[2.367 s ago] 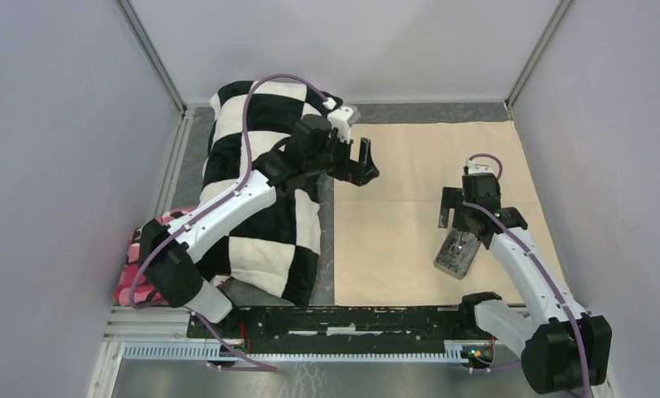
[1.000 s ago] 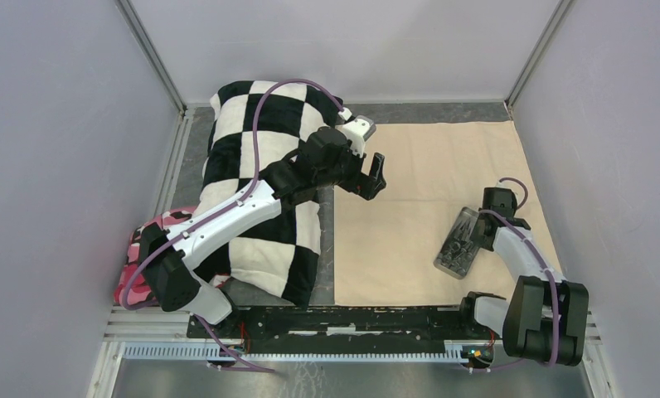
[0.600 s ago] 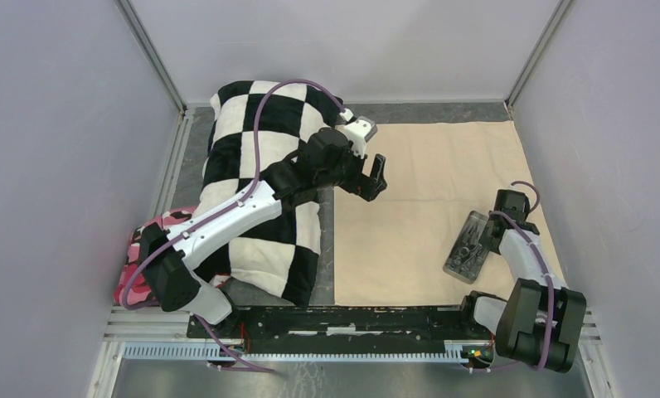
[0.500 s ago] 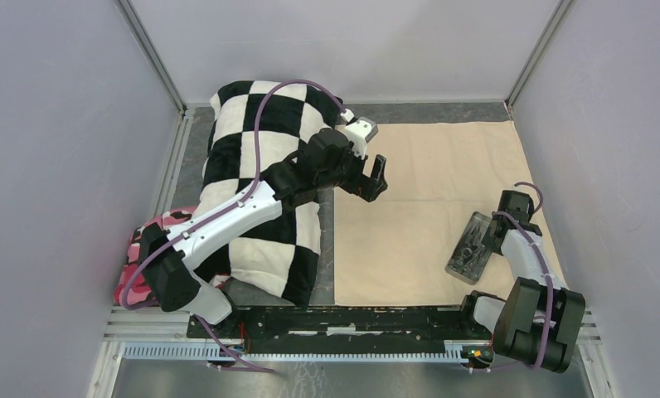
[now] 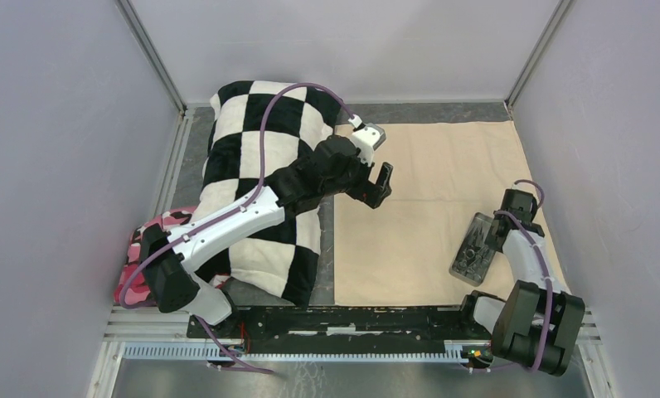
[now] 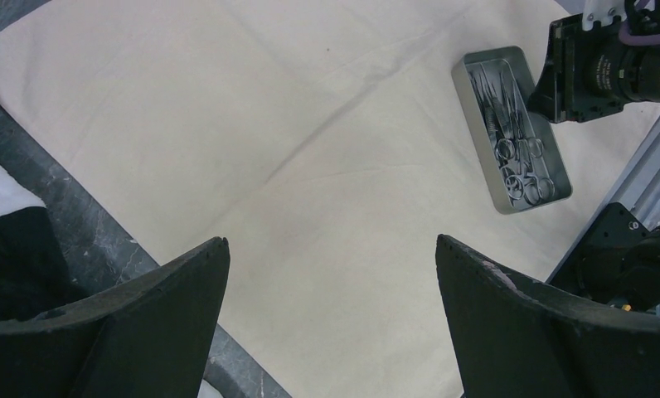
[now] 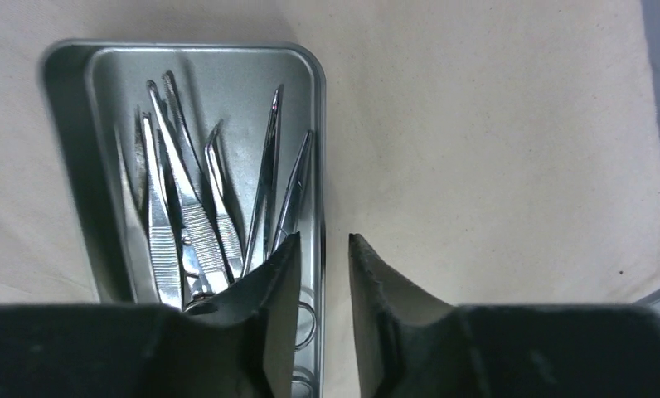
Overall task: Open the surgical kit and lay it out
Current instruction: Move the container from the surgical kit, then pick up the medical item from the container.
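The surgical kit's beige cloth lies spread flat on the right half of the table. Its grey metal tray rests on the cloth near the right edge, with steel tweezers and forceps inside. My right gripper is low at the tray; its jaws straddle the tray's right rim, slightly open, with a gap on each side. My left gripper hovers wide open and empty above the cloth's left part. In the left wrist view the tray is at the upper right.
A black-and-white checkered pillow fills the left side under the left arm. A pink camouflage cloth sticks out at its near left. Grey walls enclose the table on three sides. A black rail runs along the near edge.
The right gripper came down to the tray, slid it a bit to the right, and its jaws have parted from the rim. The left gripper drifted slightly to the right.
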You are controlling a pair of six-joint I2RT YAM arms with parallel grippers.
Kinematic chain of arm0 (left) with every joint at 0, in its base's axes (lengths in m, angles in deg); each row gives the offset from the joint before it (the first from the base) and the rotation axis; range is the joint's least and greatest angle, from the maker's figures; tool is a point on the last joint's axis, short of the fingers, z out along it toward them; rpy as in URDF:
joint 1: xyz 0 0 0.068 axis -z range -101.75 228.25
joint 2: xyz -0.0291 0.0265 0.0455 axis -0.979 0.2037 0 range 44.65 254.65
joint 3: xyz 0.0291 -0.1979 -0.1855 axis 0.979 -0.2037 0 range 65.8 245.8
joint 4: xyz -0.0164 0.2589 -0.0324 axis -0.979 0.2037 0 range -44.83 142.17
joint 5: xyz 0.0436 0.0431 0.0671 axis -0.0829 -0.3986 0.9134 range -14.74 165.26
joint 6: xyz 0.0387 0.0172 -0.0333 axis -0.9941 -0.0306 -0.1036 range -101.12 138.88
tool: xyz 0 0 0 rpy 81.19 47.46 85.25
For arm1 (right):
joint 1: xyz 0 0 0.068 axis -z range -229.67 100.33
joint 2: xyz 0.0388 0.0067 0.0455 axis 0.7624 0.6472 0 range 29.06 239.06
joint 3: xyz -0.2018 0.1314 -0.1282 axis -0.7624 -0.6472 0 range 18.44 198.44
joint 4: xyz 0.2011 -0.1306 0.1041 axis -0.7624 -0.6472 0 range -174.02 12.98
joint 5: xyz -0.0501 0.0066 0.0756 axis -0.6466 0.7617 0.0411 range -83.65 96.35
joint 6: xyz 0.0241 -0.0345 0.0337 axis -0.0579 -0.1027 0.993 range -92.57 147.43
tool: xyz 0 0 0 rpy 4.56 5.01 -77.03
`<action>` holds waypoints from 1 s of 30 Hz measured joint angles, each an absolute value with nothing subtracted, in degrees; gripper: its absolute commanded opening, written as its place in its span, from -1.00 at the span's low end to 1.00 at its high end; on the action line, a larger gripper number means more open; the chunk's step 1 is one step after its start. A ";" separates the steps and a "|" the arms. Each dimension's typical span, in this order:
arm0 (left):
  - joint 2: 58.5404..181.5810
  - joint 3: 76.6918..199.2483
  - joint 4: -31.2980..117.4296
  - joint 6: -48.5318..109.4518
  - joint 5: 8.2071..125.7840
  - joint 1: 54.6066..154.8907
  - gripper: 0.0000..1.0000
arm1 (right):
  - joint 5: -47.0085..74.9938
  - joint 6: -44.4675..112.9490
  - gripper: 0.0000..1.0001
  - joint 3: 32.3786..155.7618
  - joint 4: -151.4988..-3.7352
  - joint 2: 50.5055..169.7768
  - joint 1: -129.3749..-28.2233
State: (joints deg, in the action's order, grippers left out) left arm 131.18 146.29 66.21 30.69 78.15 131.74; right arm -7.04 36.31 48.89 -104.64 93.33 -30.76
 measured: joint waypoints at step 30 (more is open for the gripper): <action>131.18 146.29 67.85 26.54 82.87 136.57 0.99 | 6.67 33.51 -0.44 57.75 -100.86 105.16 -31.19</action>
State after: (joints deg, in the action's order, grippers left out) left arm 131.18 146.29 67.85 26.54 82.87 136.57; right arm 6.67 33.51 57.75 -100.86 105.16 -31.19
